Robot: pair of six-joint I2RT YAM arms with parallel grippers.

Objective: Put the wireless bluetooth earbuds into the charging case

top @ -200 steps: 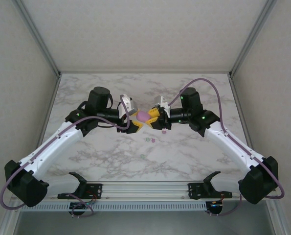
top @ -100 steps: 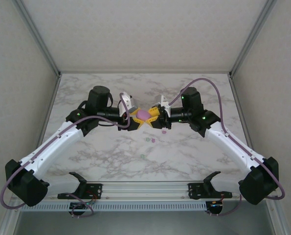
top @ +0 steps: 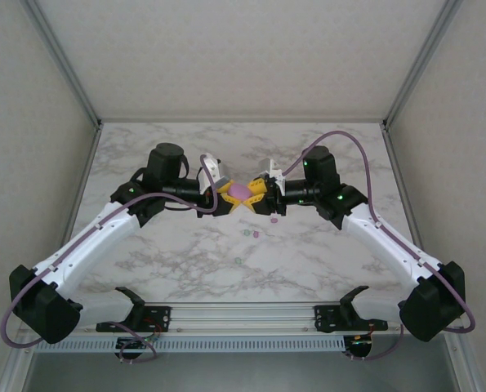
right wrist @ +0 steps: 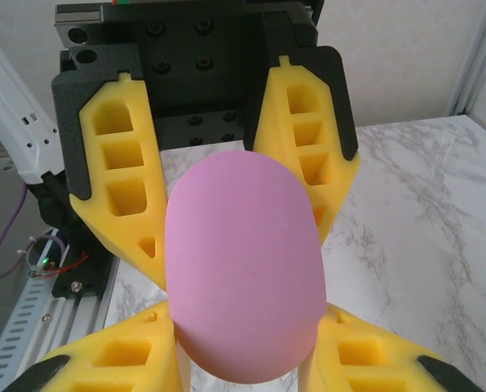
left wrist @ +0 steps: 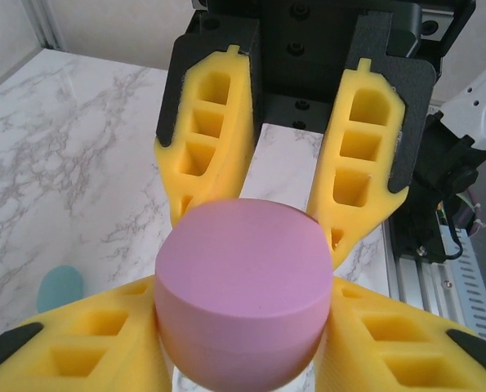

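Left tool & right tool both clamp the pink case above the surface. Buds lie loose on it nearby. They look tiny, light, prob. slippery; pinch each by its sides, gently.

Case pink; fingers yellow, black-backed; table white marble, grey veins; earbuds pastel pink, mint

The left arm and right arm wear white shells between black joint housings dotted with green lights, trail looping mauve cables, and end in a left pincer and right pincer with yellow, hollow-celled fingers on black screwed mounts.
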